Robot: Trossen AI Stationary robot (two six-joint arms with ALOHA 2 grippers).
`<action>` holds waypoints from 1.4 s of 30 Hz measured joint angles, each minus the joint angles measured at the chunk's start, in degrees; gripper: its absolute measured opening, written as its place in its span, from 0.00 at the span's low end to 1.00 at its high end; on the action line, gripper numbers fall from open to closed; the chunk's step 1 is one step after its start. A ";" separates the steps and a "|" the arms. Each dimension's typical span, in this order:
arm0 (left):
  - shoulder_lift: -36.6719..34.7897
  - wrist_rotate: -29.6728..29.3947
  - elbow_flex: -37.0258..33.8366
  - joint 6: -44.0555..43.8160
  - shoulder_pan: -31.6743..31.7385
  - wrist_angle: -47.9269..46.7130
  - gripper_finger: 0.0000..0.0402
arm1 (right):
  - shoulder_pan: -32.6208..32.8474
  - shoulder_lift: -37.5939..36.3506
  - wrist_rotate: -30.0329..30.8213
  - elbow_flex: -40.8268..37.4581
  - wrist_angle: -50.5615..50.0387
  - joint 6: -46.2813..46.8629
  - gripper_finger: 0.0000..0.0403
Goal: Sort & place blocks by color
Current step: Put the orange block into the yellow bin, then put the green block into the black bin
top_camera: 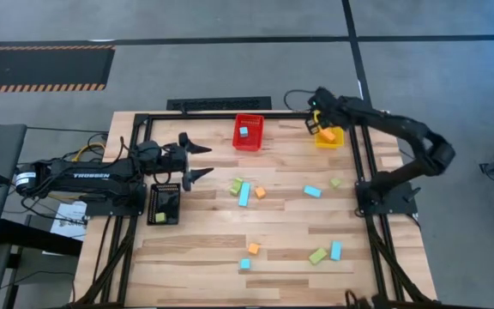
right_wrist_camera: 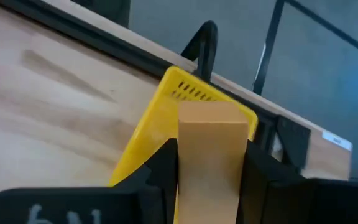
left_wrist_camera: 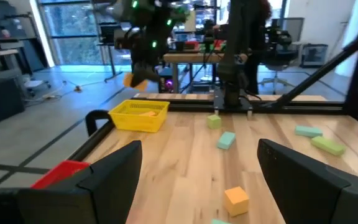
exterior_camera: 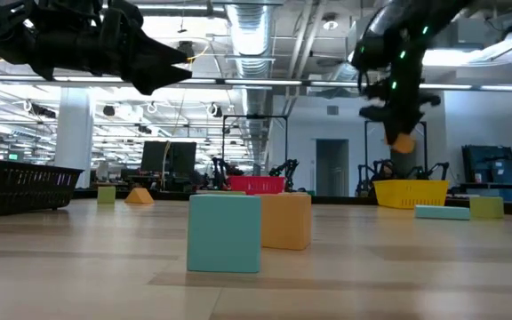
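My right gripper (top_camera: 318, 127) hangs over the yellow bin (top_camera: 330, 137) at the table's far right and is shut on an orange block (right_wrist_camera: 209, 134). My left gripper (top_camera: 202, 161) is open and level above the table's left part, right of the black bin (top_camera: 163, 206). Light blue, orange and lime green blocks lie loose on the wood, among them a blue bar (top_camera: 244, 195), an orange cube (top_camera: 260, 192) and a green block (top_camera: 318, 255). An orange block (left_wrist_camera: 146, 113) lies in the yellow bin. My right gripper pinches the orange block between its two fingers, one on each opposite side face (right_wrist_camera: 185, 168). The fingers come from above, pointing down. The block's free end (exterior_camera: 403, 142) juts below the fingertips, lifted clear above the yellow bin (exterior_camera: 410, 192).
The red bin (top_camera: 249, 133) at the far edge holds a light blue block (top_camera: 243, 132). The black bin holds a lime green block (top_camera: 160, 218). A black frame rail (top_camera: 363, 172) runs along the table's right side. Bare wood lies between the two groups of loose blocks.
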 joint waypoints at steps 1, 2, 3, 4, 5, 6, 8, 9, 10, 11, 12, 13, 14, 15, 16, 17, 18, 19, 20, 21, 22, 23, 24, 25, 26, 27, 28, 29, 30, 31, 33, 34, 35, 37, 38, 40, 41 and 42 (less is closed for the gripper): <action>0.00 -0.29 0.00 -0.01 0.00 -0.04 0.76 | -1.34 1.48 -0.75 -0.02 1.19 -1.36 0.31; 0.00 -0.46 0.00 -0.08 0.02 -0.24 0.76 | -2.44 2.99 -1.04 -0.02 2.26 -2.63 0.31; 0.00 -0.47 0.00 -0.26 0.02 -0.68 0.76 | -3.33 4.52 -1.04 -0.02 3.21 -3.62 0.31; 0.00 -0.47 0.00 -0.31 0.02 -1.31 0.76 | -4.11 5.97 -1.03 0.00 3.48 -4.52 0.32; 0.00 -0.47 0.00 -0.36 0.02 -2.07 0.76 | -4.84 7.45 -0.95 0.00 3.30 -5.50 0.32; 0.00 -0.47 0.00 -0.37 0.02 -2.81 0.76 | -5.47 8.63 -0.48 -0.02 2.71 -6.22 0.32; 0.00 -1.07 0.00 -0.16 0.02 -4.02 0.76 | -6.40 10.78 0.74 -0.02 1.75 -7.54 0.32; 0.00 -1.64 0.00 0.03 0.02 -4.42 0.76 | -6.75 11.73 1.43 -0.02 1.49 -8.23 0.32; 0.00 -2.31 0.00 0.08 0.02 -4.66 0.76 | -7.08 12.52 1.68 -0.02 1.57 -8.97 0.32; 0.00 -3.15 0.00 0.11 0.02 -4.71 0.76 | -7.33 13.20 1.85 -0.02 1.71 -9.34 0.32; 0.00 -3.76 0.00 0.12 0.02 -4.59 0.76 | -7.57 13.73 1.87 -0.02 1.82 -10.02 0.32; 0.00 -4.22 0.00 0.11 0.02 -4.41 0.76 | -7.76 14.13 1.89 -0.02 1.91 -10.63 0.32; 0.00 -4.58 0.00 0.13 0.02 -4.32 0.76 | -7.95 14.57 1.89 -0.02 1.91 -11.31 0.32; 0.00 -4.62 0.00 0.11 0.02 -4.31 0.76 | -8.10 14.92 1.87 -0.02 1.89 -11.56 0.32; 0.00 -4.65 0.00 0.11 0.02 -4.31 0.76 | -8.09 15.10 1.85 -0.02 1.90 -11.59 0.33; 0.00 -4.67 0.00 0.11 0.02 -4.32 0.76 | -8.15 15.23 1.93 -0.02 2.02 -11.59 0.33; 0.00 -4.67 0.00 0.09 0.02 -4.31 0.76 | -8.32 15.49 1.95 -0.01 2.27 -11.66 0.33; 0.00 -4.67 0.00 0.07 0.02 -4.31 0.76 | -8.55 15.73 1.61 -0.01 2.25 -11.69 0.33; 0.00 -4.67 0.00 0.02 0.02 -4.31 0.76 | -8.83 15.90 1.30 -0.02 2.21 -11.70 0.34; 0.00 -4.66 0.00 -0.01 0.02 -4.28 0.76 | -8.89 15.98 1.24 -0.02 2.11 -11.72 0.35; 0.00 -4.64 0.00 -0.21 0.02 -4.24 0.76 | -8.91 15.98 1.26 0.00 1.87 -11.72 0.37; 0.00 -4.67 0.00 -0.29 0.02 -4.24 0.76 | -8.91 15.98 1.28 0.00 1.56 -11.74 0.39; 0.00 -4.67 0.00 -0.46 0.02 -4.22 0.76 | -8.89 15.98 1.26 0.00 0.98 -11.73 0.41; 0.00 -4.67 0.00 -0.52 0.02 -4.22 0.76 | -8.89 15.93 1.25 0.00 0.38 -11.72 0.43; 0.00 -4.67 0.00 -0.70 0.02 -4.22 0.76 | -8.86 15.85 1.24 0.00 -0.09 -11.72 0.45; 0.00 -4.67 0.00 -0.89 0.02 -4.22 0.76 | -8.76 15.79 1.25 0.00 -0.55 -11.72 0.47; 0.00 -4.64 0.00 -1.00 0.02 -4.22 0.76 | -8.66 15.78 1.26 0.00 -1.04 -11.71 0.49; 0.00 -4.67 0.00 -1.05 0.02 -4.22 0.76 | -8.64 15.78 1.24 0.00 -1.46 -11.72 0.52; 0.00 -4.66 0.00 -1.05 0.02 -4.22 0.76 | -8.66 15.78 1.24 0.00 -1.92 -11.72 0.54; 0.00 -4.64 0.00 -1.05 0.02 -4.22 0.76 | -8.65 15.78 1.28 0.00 -2.25 -11.72 0.56; 0.00 -4.64 0.00 -1.05 0.02 -4.22 0.76 | -8.67 15.78 1.26 0.02 -2.60 -11.69 0.60; 0.00 -4.64 0.00 -1.05 0.02 -4.22 0.76 | -8.67 15.78 1.23 0.36 -3.35 -11.69 0.62; 0.00 -4.64 0.00 -1.05 0.02 -4.22 0.76 | -8.68 15.78 1.18 0.86 -4.36 -11.68 0.63; 0.00 -4.64 0.00 -1.01 0.02 -4.22 0.76 | -8.41 15.78 1.16 2.33 -7.33 -11.64 0.65; 0.00 -4.64 0.00 -0.81 0.02 -4.22 0.76 | -7.97 15.78 1.17 3.18 -9.17 -11.32 0.65; 0.00 -4.64 0.00 -0.50 0.02 -4.24 0.76 | -6.76 15.47 1.10 4.81 -12.65 -9.76 0.65; 0.00 -4.64 0.00 -0.50 0.02 -4.22 0.76 | -5.89 14.89 0.81 5.40 -13.84 -8.72 0.66; 0.00 -4.64 0.00 -0.48 0.02 -4.28 0.76 | -4.78 14.15 0.29 5.68 -15.00 -7.57 0.66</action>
